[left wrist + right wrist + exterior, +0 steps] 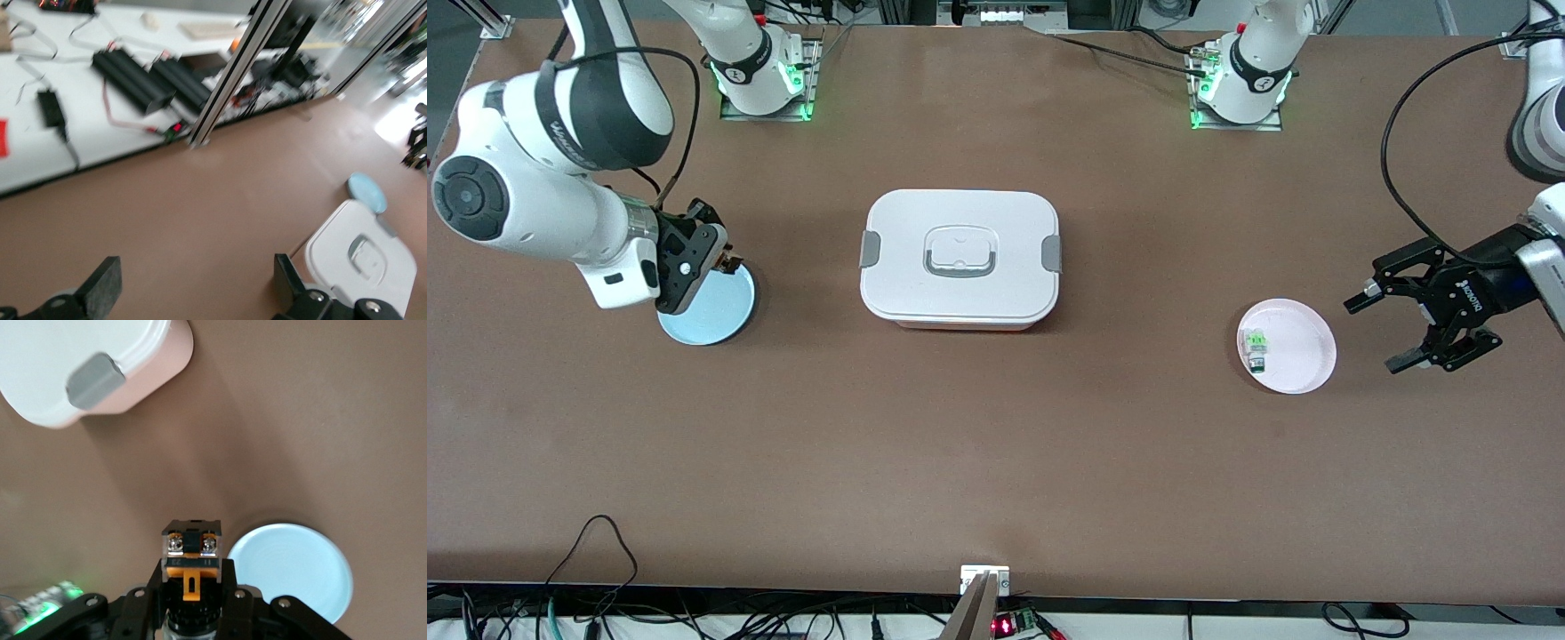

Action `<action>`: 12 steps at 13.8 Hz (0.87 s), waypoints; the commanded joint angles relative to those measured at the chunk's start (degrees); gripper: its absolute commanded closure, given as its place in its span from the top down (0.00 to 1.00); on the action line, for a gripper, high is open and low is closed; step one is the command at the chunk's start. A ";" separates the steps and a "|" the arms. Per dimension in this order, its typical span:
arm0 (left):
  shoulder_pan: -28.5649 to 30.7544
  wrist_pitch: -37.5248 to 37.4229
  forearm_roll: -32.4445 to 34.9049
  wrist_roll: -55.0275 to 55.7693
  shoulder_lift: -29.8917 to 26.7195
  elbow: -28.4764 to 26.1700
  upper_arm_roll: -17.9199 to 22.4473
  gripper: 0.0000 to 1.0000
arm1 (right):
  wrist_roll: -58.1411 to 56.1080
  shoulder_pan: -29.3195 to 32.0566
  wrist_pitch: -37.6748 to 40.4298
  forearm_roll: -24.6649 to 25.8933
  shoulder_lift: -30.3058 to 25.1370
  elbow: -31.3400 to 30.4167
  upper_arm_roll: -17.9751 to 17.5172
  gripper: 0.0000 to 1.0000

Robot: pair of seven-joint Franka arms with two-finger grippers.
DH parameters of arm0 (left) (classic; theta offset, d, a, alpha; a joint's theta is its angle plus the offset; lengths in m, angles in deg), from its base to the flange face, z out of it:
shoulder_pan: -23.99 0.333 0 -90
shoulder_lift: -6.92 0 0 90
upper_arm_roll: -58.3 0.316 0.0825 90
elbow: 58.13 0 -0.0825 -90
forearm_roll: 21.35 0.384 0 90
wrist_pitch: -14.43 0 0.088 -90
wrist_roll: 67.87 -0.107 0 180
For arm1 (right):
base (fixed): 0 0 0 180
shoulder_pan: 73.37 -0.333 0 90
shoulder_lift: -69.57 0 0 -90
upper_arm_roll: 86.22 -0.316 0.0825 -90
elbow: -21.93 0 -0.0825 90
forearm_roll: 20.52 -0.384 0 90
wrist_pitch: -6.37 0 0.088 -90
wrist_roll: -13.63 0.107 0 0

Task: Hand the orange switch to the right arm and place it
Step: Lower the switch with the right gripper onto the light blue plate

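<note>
Tabletop [996, 462] is brown and wide, and most of it is bare, above all the broad strip along the edge nearest to the front camera.

In the middle stands a white lidded box [960, 258] with grey clips at both ends and a handle set in the lid. It is well apart from both plates, with free room on all its sides.

Toward the right arm's end lies a blue plate [716, 311]. The right hand [725, 260] hangs over the farther rim of this plate, and its fingers are clamped on the orange switch [191, 557]. In the right wrist view the switch stands out between the fingers, black with an orange stripe and two silvery screws, and the blue plate shows beside it on the tabletop.

Toward the left arm's end lies a pink plate [1303, 342]. On it, close to the rim that faces the box, rest two small pieces: a piece with a green top [1256, 338] and a dark piece [1257, 363] just beside it, nearer to the front camera.

The left hand [1400, 329] hovers just beside the pink plate, toward the end of the tabletop, with its fingers wide apart and holding nothing. Cables hang along the near edge.
</note>
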 commanded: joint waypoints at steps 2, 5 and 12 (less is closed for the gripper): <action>-1.50 -4.20 23.35 22.36 -1.12 6.20 0.49 1.00 | -17.11 0.41 -11.87 0.67 -2.51 -10.68 4.93 0.00; -4.04 -15.44 36.82 37.12 -1.12 12.62 0.49 1.00 | -27.93 0.41 -26.45 0.41 -1.90 -20.00 9.07 0.00; -6.25 -27.95 44.07 53.15 -1.03 18.01 0.57 1.00 | -33.75 0.85 -46.51 0.23 4.59 -28.99 11.62 0.00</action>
